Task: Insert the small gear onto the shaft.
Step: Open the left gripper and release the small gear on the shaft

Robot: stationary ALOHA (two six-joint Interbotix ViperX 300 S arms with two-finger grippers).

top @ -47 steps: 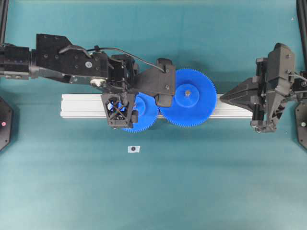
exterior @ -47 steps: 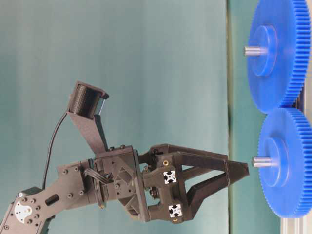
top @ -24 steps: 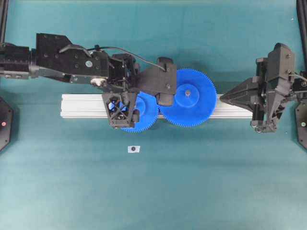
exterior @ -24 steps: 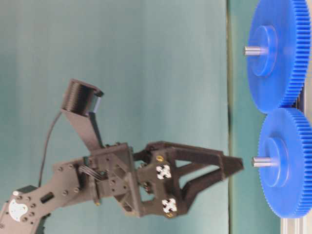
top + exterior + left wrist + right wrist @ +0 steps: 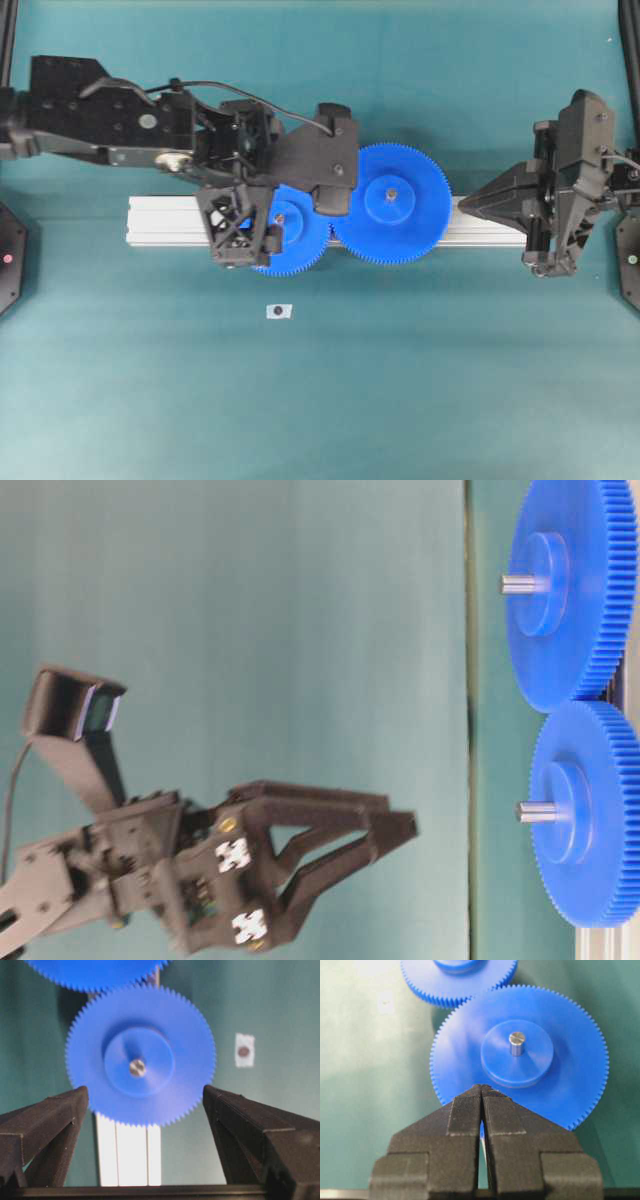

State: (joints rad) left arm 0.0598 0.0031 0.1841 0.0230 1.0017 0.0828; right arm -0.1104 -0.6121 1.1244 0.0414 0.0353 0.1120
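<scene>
The small gear [image 5: 297, 236] sits on the aluminium rail [image 5: 170, 222], meshed with the larger gear [image 5: 392, 203]. The silvery shaft [image 5: 137, 1067] sticks up through its hub, as the table-level view [image 5: 540, 812] also shows. My left gripper [image 5: 243, 222] hangs above the rail at the small gear's left edge, open wide and empty. In the left wrist view [image 5: 145, 1091] its fingers stand apart on either side of the small gear [image 5: 142, 1055], well clear of it. My right gripper [image 5: 462, 207] is shut and empty, pointing at the larger gear [image 5: 520, 1055] from the right.
A small white piece with a dark round centre [image 5: 279, 311] lies on the teal cloth in front of the rail; it also shows in the left wrist view [image 5: 244, 1051]. The larger gear carries a grey pin [image 5: 516, 1040] in its hub.
My left gripper has risen away from the small gear, still open. The gears and my right arm have not moved.
</scene>
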